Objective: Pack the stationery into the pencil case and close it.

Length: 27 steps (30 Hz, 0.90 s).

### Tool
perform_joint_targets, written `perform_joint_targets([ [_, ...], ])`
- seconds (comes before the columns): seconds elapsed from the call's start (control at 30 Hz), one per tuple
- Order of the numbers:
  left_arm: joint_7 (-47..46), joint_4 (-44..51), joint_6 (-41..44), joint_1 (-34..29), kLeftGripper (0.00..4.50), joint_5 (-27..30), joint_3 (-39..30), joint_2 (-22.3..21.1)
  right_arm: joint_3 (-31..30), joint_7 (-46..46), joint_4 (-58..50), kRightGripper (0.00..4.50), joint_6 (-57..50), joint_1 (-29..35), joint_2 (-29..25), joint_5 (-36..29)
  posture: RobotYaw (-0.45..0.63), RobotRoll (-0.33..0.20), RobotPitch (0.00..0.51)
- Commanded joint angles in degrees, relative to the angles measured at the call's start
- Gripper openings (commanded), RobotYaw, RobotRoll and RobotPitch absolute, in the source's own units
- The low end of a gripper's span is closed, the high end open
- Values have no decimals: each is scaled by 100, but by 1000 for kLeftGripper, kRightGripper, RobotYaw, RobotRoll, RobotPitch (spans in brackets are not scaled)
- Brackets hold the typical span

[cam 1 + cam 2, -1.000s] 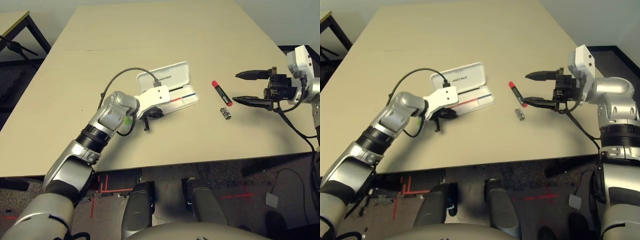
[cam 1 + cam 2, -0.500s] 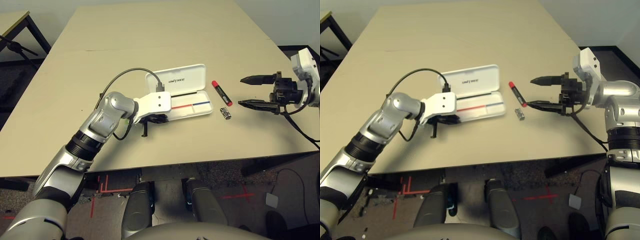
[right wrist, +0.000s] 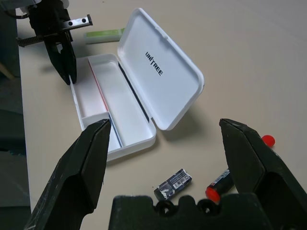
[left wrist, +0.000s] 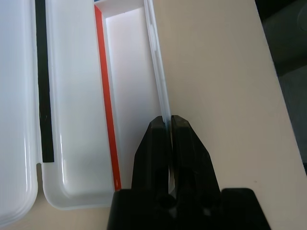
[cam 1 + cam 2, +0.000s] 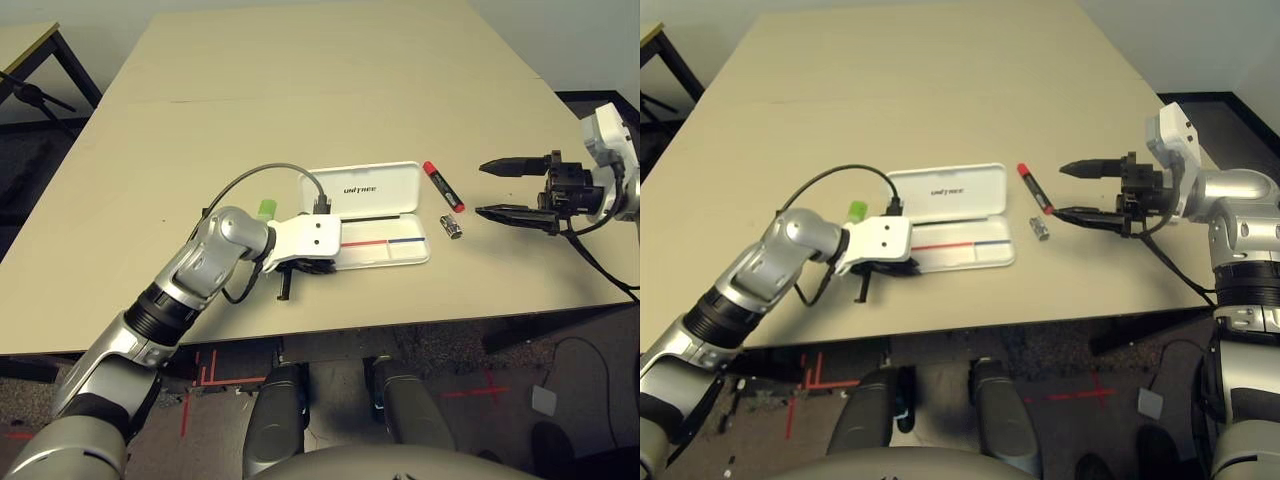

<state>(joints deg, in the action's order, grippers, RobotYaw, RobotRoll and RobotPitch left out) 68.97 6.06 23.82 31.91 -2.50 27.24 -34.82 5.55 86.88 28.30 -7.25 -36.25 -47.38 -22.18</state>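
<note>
The white pencil case lies open on the table, its lid with the "UNITREE" print flat behind its tray. My left gripper is shut on the tray's front rim near its left end. The lime-green highlighter lies behind my left wrist, to the left of the case. Just right of the case lie the red marker and the small silver-and-black stubby piece. My right gripper hovers open to the right of them, pointing at the case, with nothing between its fingers.
The table's near edge runs close in front of the case. A black cable loops from my left wrist over the table. A dark table leg stands beyond the far left.
My left gripper has dragged the case to the right and toward the near edge, turning it squarer to the edge. The highlighter now shows clear of my arm. The right gripper drew back slightly.
</note>
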Motion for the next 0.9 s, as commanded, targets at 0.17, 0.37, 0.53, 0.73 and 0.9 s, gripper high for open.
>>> perform_joint_targets([
  [0.17,-70,18,-160,-67,45,-88,47,-68,47,-62,-118,4500,-54,15,-5,-50,-70,0,135],
  [0.37,-141,-128,-396,-53,892,-236,54,-80,50,-334,-265,4500,-488,67,15,-102,-67,0,136],
  [0.53,-35,-117,-433,-38,2736,-185,6,-114,67,-658,-371,4500,-1029,55,-1,-119,-64,0,136],
  [0.73,214,318,-60,-140,4441,203,-192,-283,108,-1689,-369,4500,-1769,-101,114,21,-59,0,133],
  [0.9,261,692,366,-243,4441,649,-485,-368,-10,-2410,-442,4500,-2085,-178,167,256,-54,0,132],
])
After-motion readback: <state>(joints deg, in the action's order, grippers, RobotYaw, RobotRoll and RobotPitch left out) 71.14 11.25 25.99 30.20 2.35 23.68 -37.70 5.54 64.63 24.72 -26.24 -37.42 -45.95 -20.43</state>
